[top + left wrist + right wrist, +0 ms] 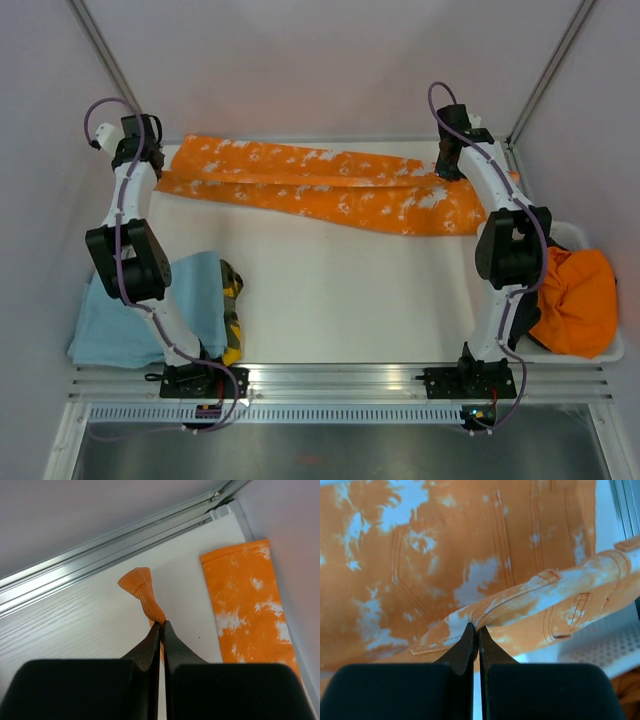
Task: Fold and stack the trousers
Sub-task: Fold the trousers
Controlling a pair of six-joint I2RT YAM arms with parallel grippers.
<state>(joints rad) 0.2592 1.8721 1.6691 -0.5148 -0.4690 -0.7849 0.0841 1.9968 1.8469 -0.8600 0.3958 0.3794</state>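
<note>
trousers (pixel 320 190) were laid long-axis left-right on far tabletop (pixel 330 290) | cuff (pixel 137 582) was pinched by closed left fingers (pixel 148 649) | seat (pixel 530 597) was pinched by closed right fingers (pixel 465 646)

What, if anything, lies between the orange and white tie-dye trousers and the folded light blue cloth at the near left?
Nothing visible. The left gripper and right gripper pinch the orange and white tie-dye trousers, and only bare white table shows between them and the folded light blue cloth; the left arm hangs over that pile.
</note>
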